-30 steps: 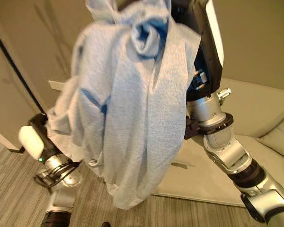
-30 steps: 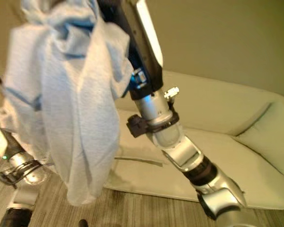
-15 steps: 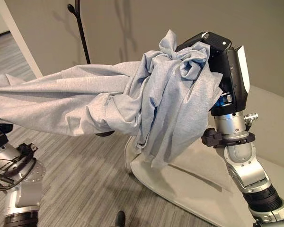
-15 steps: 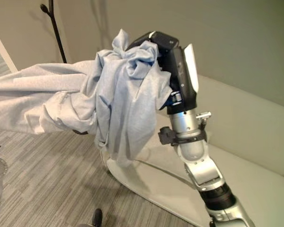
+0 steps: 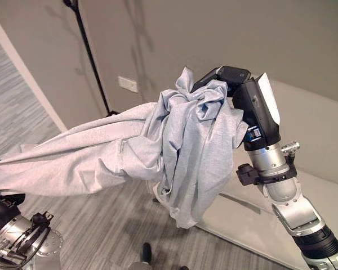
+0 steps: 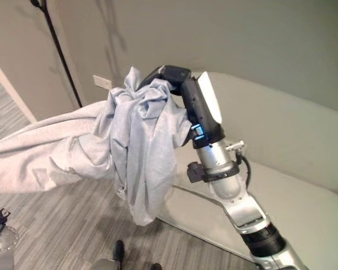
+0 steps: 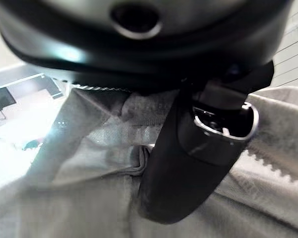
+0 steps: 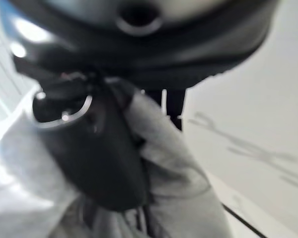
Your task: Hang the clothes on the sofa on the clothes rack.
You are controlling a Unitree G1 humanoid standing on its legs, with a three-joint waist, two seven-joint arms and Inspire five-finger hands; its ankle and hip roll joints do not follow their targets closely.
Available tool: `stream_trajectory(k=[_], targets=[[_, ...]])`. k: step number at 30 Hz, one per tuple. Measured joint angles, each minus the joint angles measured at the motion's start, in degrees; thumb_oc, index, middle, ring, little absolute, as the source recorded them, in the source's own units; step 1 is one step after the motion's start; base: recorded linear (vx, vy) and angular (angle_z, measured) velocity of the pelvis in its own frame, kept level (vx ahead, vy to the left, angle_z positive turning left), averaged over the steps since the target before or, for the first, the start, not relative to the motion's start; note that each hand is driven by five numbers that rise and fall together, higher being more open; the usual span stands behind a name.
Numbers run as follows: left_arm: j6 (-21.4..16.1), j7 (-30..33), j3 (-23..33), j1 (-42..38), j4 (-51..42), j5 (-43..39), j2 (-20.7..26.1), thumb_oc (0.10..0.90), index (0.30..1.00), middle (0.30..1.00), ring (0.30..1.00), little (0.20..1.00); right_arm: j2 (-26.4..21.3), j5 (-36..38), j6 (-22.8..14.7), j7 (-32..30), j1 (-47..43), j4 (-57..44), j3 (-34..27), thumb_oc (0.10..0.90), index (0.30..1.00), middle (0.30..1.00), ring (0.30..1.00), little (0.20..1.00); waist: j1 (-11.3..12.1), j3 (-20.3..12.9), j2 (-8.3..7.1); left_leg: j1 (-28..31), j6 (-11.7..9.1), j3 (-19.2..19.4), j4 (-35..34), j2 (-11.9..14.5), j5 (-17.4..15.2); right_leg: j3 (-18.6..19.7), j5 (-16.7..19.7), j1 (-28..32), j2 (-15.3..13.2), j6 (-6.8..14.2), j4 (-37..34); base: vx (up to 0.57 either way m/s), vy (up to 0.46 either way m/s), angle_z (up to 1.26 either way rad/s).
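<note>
Left eye view: right hand [image 5: 245,98] clamped on bunched grey garment [image 5: 174,140], raised above sofa [image 5: 321,157]. Left hand [image 7: 198,148] grips other end, cloth stretched between. Carry step; next, move toward clothes rack pole [image 5: 90,56], left of sofa, and drape.

My right hand [image 5: 236,90] was mostly buried in the bunched grey garment [image 5: 129,152], its fingers hidden. The garment ran off the view's left edge, partly hiding my left hand. The clothes rack [image 5: 90,56] was cut off above its pole. The sofa [image 6: 293,140] ran past the right edge.
</note>
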Motion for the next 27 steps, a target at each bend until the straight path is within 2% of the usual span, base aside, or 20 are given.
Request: stream_trajectory(k=[1, 2, 4, 5, 7, 8, 9, 10, 11, 12, 13, 14, 15, 17, 19, 20, 21, 22, 24, 27], targets=[[-1.3, -0.4, -1.6, -2.5, -1.2, -0.2, 0.1, 0.400, 0.300, 0.300, 0.300, 0.300, -1.6, -4.9, 2.0, -0.7, -0.3, 0.2, 0.0, 0.400, 0.300, 0.300, 0.300, 0.300, 0.9, 0.5, 0.07, 0.0, 0.6, -0.8, 0.3, -0.5, -1.3, -1.8, 0.6, 0.6, -2.1, -0.9, -1.4, -0.08, 0.301, 1.25], [-2.3, 0.2, -1.3, -2.3, -1.5, -0.3, 0.3, 0.400, 0.300, 0.300, 0.300, 0.300, -1.6, -7.7, 2.1, -1.0, 0.8, 0.1, -0.1, 0.400, 0.300, 0.300, 0.300, 0.300, 0.2, 0.9, -0.67, 2.4, -1.0, 0.1, 1.0, 2.5, -4.1, -2.2, 1.9, 3.2, -3.6, 0.0, -4.1, -0.08, 0.489, 0.77], [-3.0, 1.1, -3.5, -4.5, -0.9, -1.1, 0.5, 0.400, 0.300, 0.300, 0.300, 0.300, 1.0, -9.3, 1.9, -2.8, 1.7, 0.6, -2.9, 0.400, 0.300, 0.300, 0.300, 0.300, -3.1, 0.8, -0.10, 5.1, -6.4, -6.1, 1.2, 11.4, -6.1, -1.9, 2.7, 4.6, -4.4, 1.3, -3.9, -0.07, 0.668, 0.67], [-3.5, 1.1, -6.0, -5.6, -0.1, -1.2, 0.5, 0.400, 0.300, 0.300, 0.300, 0.300, 1.8, -9.3, 1.9, -5.0, 1.9, 1.5, -3.5, 0.400, 0.300, 0.300, 0.300, 0.300, -4.4, 1.0, -0.47, 5.3, -5.5, -5.5, 0.1, 14.5, -5.5, -2.3, 2.3, 4.7, -5.1, 1.9, -3.2, -0.02, 0.734, 0.46], [-3.9, 0.8, -10.9, -6.4, 0.2, -1.6, 0.4, 0.400, 0.300, 0.300, 0.300, 0.300, 4.5, -9.4, 2.2, -7.3, 2.1, 4.5, -4.9, 0.400, 0.300, 0.300, 0.300, 0.300, -5.5, 1.2, -0.68, 6.1, -8.2, -6.3, -1.4, 20.2, -3.7, 2.5, 3.0, 4.2, -5.6, 3.9, -2.6, 0.04, 0.757, -0.13], [-4.0, -0.3, -15.5, -7.3, 0.3, -2.7, 0.8, 0.400, 0.300, 0.300, 0.300, 0.300, 8.5, -9.2, 4.4, -9.1, 1.8, 7.1, -5.2, 0.400, 0.300, 0.300, 0.300, 0.300, -5.5, 1.4, -0.37, 8.7, -8.6, -10.5, -5.3, 22.3, -2.7, 4.7, 3.1, 3.4, -6.8, 6.4, -1.0, 0.07, 0.552, -0.47], [-4.1, -0.9, -16.7, -7.2, 0.5, -3.2, 0.3, 0.400, 0.300, 0.300, 0.300, 0.300, 8.4, -9.3, 5.0, -9.2, 1.8, 7.1, -5.2, 0.400, 0.300, 0.300, 0.300, 0.300, -5.5, 1.7, 0.42, 9.6, -9.0, -11.9, -5.1, 21.4, -1.7, 5.8, 3.5, 3.3, -7.7, 8.0, -0.5, 0.08, 0.581, -0.40], [-4.1, -2.1, -18.4, -7.3, 0.8, -3.8, -0.3, 0.400, 0.300, 0.300, 0.300, 0.300, 8.1, -9.7, 5.0, -9.5, 2.7, 6.8, -5.3, 0.400, 0.300, 0.300, 0.300, 0.300, -7.0, 1.9, 1.32, 9.5, -12.2, -11.0, -2.8, 18.8, -7.1, 4.6, 3.3, 4.0, -10.4, 10.4, -0.2, 0.03, 0.524, 0.11], [-4.1, -3.3, -18.7, -8.2, 1.7, -3.7, 0.8, 0.400, 0.300, 0.300, 0.300, 0.300, 9.9, -10.0, 5.0, -10.0, 4.3, 6.9, -5.4, 0.400, 0.300, 0.300, 0.300, 0.300, -7.7, 2.5, -2.11, 9.4, -11.7, -11.5, -2.6, 14.7, -6.6, 3.9, 4.2, 3.8, -14.4, 11.1, 0.3, 0.02, 0.533, 0.32], [-3.9, -4.2, -20.4, -9.6, 2.5, -5.2, 1.1, 0.400, 0.300, 0.300, 0.300, 0.300, 11.8, -11.2, 5.7, -9.8, 7.3, 6.3, -6.3, 0.400, 0.300, 0.300, 0.300, 0.300, -6.7, 3.4, -4.79, 6.8, -10.0, -11.0, 3.0, 10.6, -9.5, 3.8, 8.9, 3.9, -17.7, 12.4, 0.6, -0.02, 0.505, 0.49], [-3.9, -5.0, -23.2, -10.5, 3.4, -6.3, 1.0, 0.400, 0.300, 0.300, 0.300, 0.300, 13.8, -12.1, 5.9, -9.9, 12.2, 5.4, -7.9, 0.400, 0.300, 0.300, 0.300, 0.300, -5.0, 3.9, -5.58, 3.4, -7.4, -11.1, 10.7, 7.6, -13.8, 4.8, 12.5, 4.0, -20.3, 12.0, 2.0, -0.04, 0.344, 0.36], [-4.2, -5.5, -25.0, -10.0, 3.9, -6.2, 0.9, 0.400, 0.300, 0.300, 0.300, 0.300, 15.0, -12.3, 6.4, -9.9, 14.8, 5.4, -8.2, 0.400, 0.300, 0.300, 0.300, 0.300, -4.1, 4.0, -5.34, 2.4, -6.6, -12.2, 14.0, 6.6, -15.5, 4.7, 13.8, 4.2, -22.0, 10.7, 4.1, -0.05, 0.487, 0.58], [-4.4, -6.7, -25.6, -9.4, 4.2, -6.0, 1.5, 0.400, 0.300, 0.300, 0.300, 0.300, 15.9, -13.0, 7.1, -9.8, 15.9, 6.6, -7.7, 0.400, 0.300, 0.300, 0.300, 0.300, -4.6, 3.9, -5.94, 2.2, -4.7, -12.5, 17.0, 3.6, -16.2, 3.8, 16.9, 4.5, -23.2, 9.5, 5.6, -0.02, 0.495, 0.48], [-4.4, -7.5, -25.0, -9.2, 3.8, -5.9, 4.8, 0.400, 0.300, 0.300, 0.300, 0.300, 16.2, -14.6, 9.1, -9.8, 15.0, 6.6, -7.1, 0.400, 0.300, 0.300, 0.300, 0.300, -4.3, 3.9, -6.49, 0.2, -2.3, -11.4, 19.3, 1.0, -16.9, 2.1, 24.3, 3.1, -26.3, 9.0, 5.9, 0.04, 0.516, 0.28], [-4.1, -7.6, -20.5, -8.0, 3.5, -5.8, 6.9, 0.400, 0.300, 0.300, 0.300, 0.300, 17.0, -17.5, 9.6, -9.8, 11.7, 6.6, -5.7, 0.400, 0.300, 0.300, 0.300, 0.300, -2.9, 4.4, -7.04, 0.5, 0.9, -8.1, 19.1, -1.2, -16.7, -0.7, 32.6, 0.0, -29.1, 6.6, 5.9, 0.05, 0.435, -0.42], [-3.6, -7.5, -17.0, -7.1, 3.0, -5.8, 6.3, 0.400, 0.300, 0.300, 0.300, 0.300, 17.2, -19.0, 9.6, -9.8, 11.1, 6.5, -4.9, 0.400, 0.300, 0.300, 0.300, 0.300, -2.9, 4.8, -6.63, 3.2, 3.1, -7.4, 15.9, -0.8, -15.4, -1.3, 21.1, -2.2, -26.9, 9.9, 13.1, -0.01, 0.336, -0.50], [-3.2, -7.4, -14.8, -5.8, 2.4, -5.8, 5.7, 0.400, 0.300, 0.300, 0.300, 0.300, 16.9, -19.9, 9.3, -9.7, 11.3, 6.5, -4.6, 0.400, 0.300, 0.300, 0.300, 0.300, -3.3, 5.0, -6.26, 6.5, 4.2, -6.7, 11.8, -0.6, -13.5, -1.5, 11.7, -2.7, -22.1, 9.2, 17.9, -0.02, 0.319, -0.31], [-3.1, -7.4, -14.0, -4.3, 1.4, -5.8, 5.5, 0.400, 0.300, 0.300, 0.300, 0.300, 16.3, -20.1, 9.1, -9.7, 11.3, 6.3, -4.5, 0.400, 0.300, 0.300, 0.300, 0.300, -3.8, 4.9, -6.39, 8.8, 4.9, -6.2, 9.1, -0.8, -12.3, -2.3, 7.6, -2.8, -18.5, 8.7, 20.0, -0.02, 0.250, -0.35], [-3.1, -7.3, -14.0, -1.7, -0.4, -5.7, 5.4, 0.400, 0.300, 0.300, 0.300, 0.300, 15.1, -20.2, 8.0, -9.9, 10.5, 6.2, -4.6, 0.400, 0.300, 0.300, 0.300, 0.300, -3.5, 4.5, -6.98, 11.7, 5.9, -2.9, 5.1, -1.2, -11.2, -5.2, 2.3, -4.6, -10.8, 7.9, 21.3, 0.04, 0.183, -0.60], [-3.1, -7.6, -14.7, -1.5, -0.7, -5.8, 2.3, 0.400, 0.300, 0.300, 0.300, 0.300, 14.5, -20.4, 7.5, -10.5, 11.0, 6.1, -5.0, 0.400, 0.300, 0.300, 0.300, 0.300, -5.6, 3.7, -8.19, 12.0, 7.7, -1.6, 2.1, -3.4, -10.7, -8.2, 1.3, -8.4, -5.3, 7.4, 17.3, 0.12, 0.138, -0.38]])
